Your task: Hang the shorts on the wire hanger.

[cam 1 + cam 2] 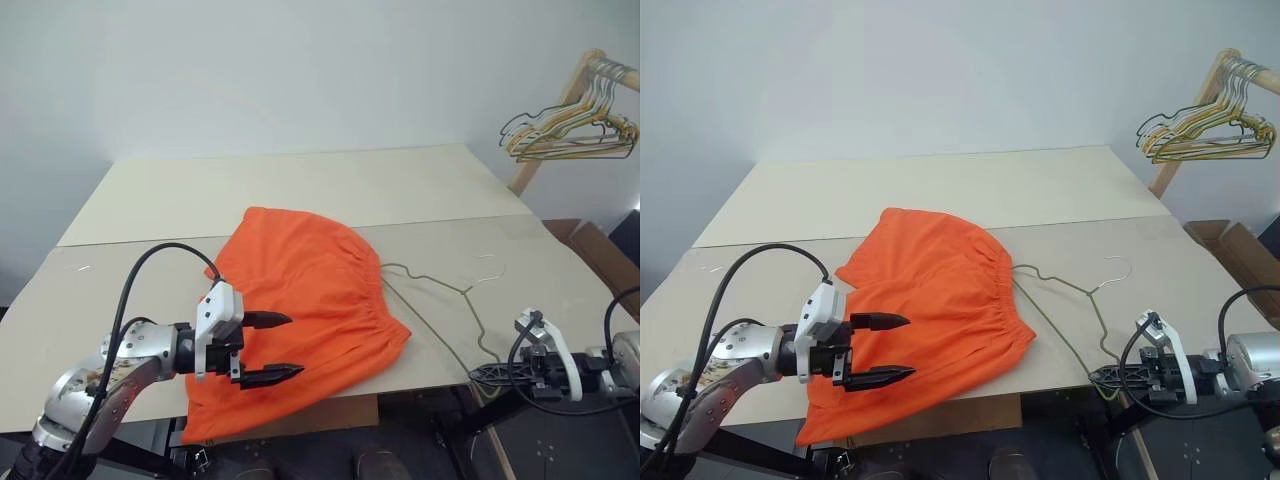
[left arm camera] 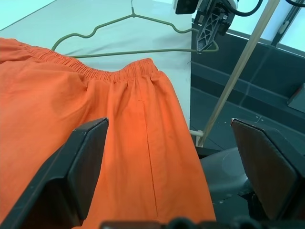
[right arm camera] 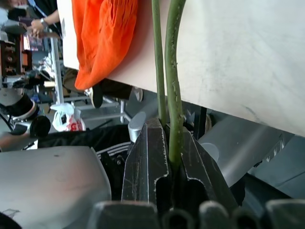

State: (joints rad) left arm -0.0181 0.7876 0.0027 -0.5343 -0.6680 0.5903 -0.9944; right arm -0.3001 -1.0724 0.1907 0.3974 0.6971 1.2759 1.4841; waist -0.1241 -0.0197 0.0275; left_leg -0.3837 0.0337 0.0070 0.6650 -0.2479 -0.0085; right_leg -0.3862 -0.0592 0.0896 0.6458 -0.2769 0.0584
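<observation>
Your right gripper (image 1: 1102, 378) pinches the thin olive wire hanger (image 1: 1072, 295) while left jaws spread over limp, bright orange fabric shorts (image 1: 930, 300) at nine o'clock; grasp the gathered waistband.

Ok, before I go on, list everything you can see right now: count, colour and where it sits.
shorts: one, bright orange, spread on the table, one edge hanging over the near edge.
wire hanger: one, grey-olive, flat on the table beside the waistband, its corner at the near edge.
table: one, beige.
spare hangers: a bunch, mixed pale colours, on a wooden rack at far right.
cardboard box: one, brown, below the rack.
left gripper: black fingers open, over the shorts.
right gripper: shut on the wire hanger's corner.
</observation>
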